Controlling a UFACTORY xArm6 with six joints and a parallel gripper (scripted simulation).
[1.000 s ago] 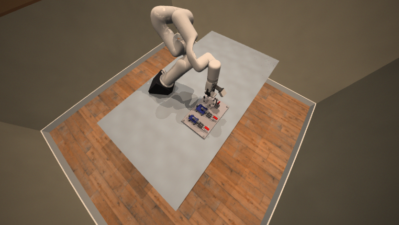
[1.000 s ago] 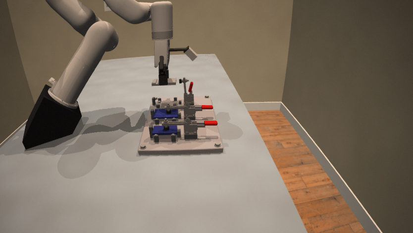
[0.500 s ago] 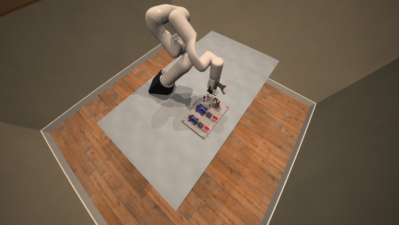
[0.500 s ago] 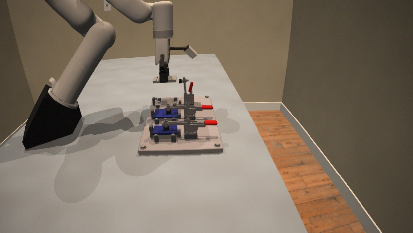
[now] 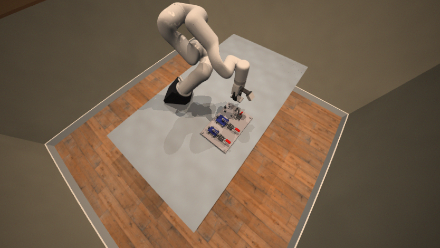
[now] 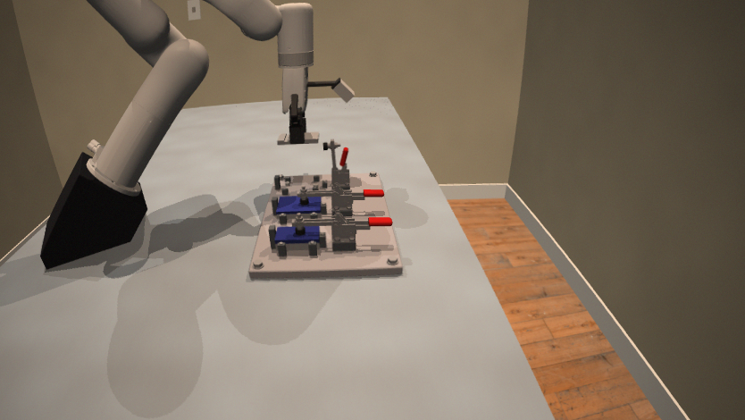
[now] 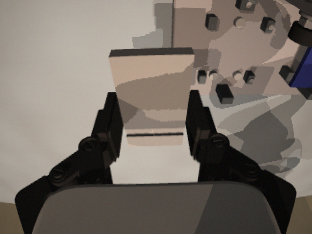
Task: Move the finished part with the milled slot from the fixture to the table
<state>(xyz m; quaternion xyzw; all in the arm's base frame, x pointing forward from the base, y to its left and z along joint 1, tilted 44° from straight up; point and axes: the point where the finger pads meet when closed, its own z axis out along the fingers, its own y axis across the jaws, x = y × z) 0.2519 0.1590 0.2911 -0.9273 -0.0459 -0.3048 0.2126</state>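
From above, the gripper (image 5: 237, 97) and what it carries are small and dark, and the arm (image 5: 197, 46) covers part of the table (image 5: 172, 172) behind it. In the side view the black fingers (image 6: 297, 125) hide the middle of the finished part (image 6: 297, 138), so only its pale ends show to either side, and whether it touches the table or hangs just above it cannot be told. The wrist view shows the near end of the part between the fingers and a wide stretch of the fixture plate (image 7: 194, 8) at upper right. There the part (image 7: 152, 84) is a pale, flat, rectangular piece with a thin dark slot across it near the fingers, held level; the two fingers are closed on its long sides, gripping it. It sits beyond the far edge of the fixture plate (image 6: 325, 265), out of its nest. The far clamp (image 6: 338, 166) stands upright with its red handle (image 6: 344, 155) raised over the vacated nest. The two blue blanks (image 6: 297, 204) (image 6: 296, 234) lie in the nearer nests, each under a clamp bar with a red handle lying level, though whether they sit flat on their pads is too small to tell.
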